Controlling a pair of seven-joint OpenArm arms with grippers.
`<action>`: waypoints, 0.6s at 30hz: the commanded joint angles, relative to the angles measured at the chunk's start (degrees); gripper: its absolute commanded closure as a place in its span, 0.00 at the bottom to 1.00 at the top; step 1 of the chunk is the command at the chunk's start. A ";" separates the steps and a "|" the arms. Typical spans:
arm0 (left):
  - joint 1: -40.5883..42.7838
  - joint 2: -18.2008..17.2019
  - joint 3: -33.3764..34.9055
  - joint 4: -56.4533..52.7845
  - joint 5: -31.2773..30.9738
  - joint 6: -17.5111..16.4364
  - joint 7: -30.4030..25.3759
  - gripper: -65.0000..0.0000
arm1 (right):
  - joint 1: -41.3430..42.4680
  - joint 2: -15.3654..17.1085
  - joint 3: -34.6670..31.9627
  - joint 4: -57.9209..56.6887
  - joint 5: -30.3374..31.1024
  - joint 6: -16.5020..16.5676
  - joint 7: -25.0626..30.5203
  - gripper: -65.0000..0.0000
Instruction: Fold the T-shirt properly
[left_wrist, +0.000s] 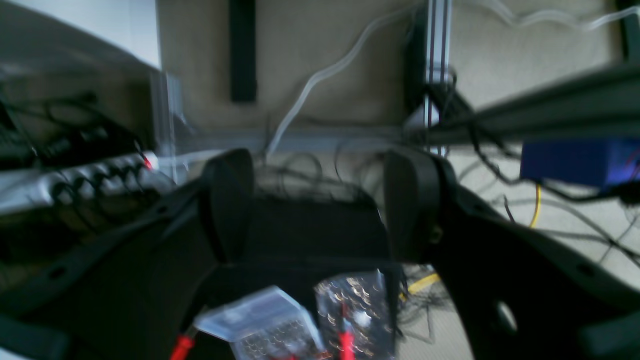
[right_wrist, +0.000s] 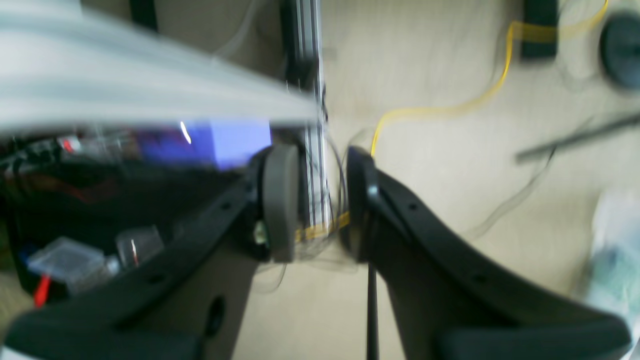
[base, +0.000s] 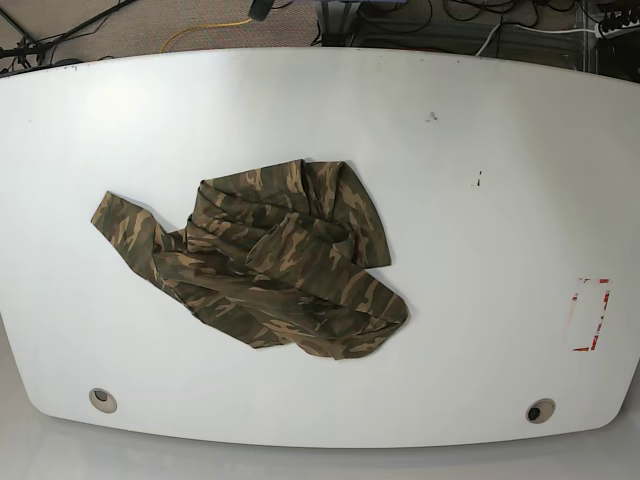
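Observation:
The camouflage T-shirt (base: 270, 260) lies crumpled in a heap on the white table (base: 480, 200), left of centre, with one sleeve (base: 120, 222) stretched out to the left. Neither arm shows in the base view. In the left wrist view my left gripper (left_wrist: 320, 205) is open and empty, with floor and cables beyond it. In the right wrist view my right gripper (right_wrist: 320, 200) is open with a narrower gap and holds nothing. The shirt is out of view in both wrist views.
A red marked rectangle (base: 592, 315) sits near the table's right edge. Two round holes (base: 101, 399) (base: 540, 410) are at its front edge. Below are cables, a power strip (left_wrist: 75, 180), a blue box (left_wrist: 575, 160) and a yellow cable (right_wrist: 425, 110).

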 joint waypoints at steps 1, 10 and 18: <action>2.91 -1.57 -0.32 3.43 -2.38 0.19 -0.97 0.43 | -1.22 0.13 1.00 3.77 0.29 0.13 1.21 0.76; 3.50 -1.13 -5.06 11.43 -3.70 0.19 -0.97 0.42 | 2.17 -3.56 8.92 6.94 0.29 0.66 1.21 0.76; -0.69 -0.87 -3.75 13.81 -3.61 0.19 -0.80 0.42 | 14.13 -2.06 10.15 6.94 -0.24 0.75 0.69 0.75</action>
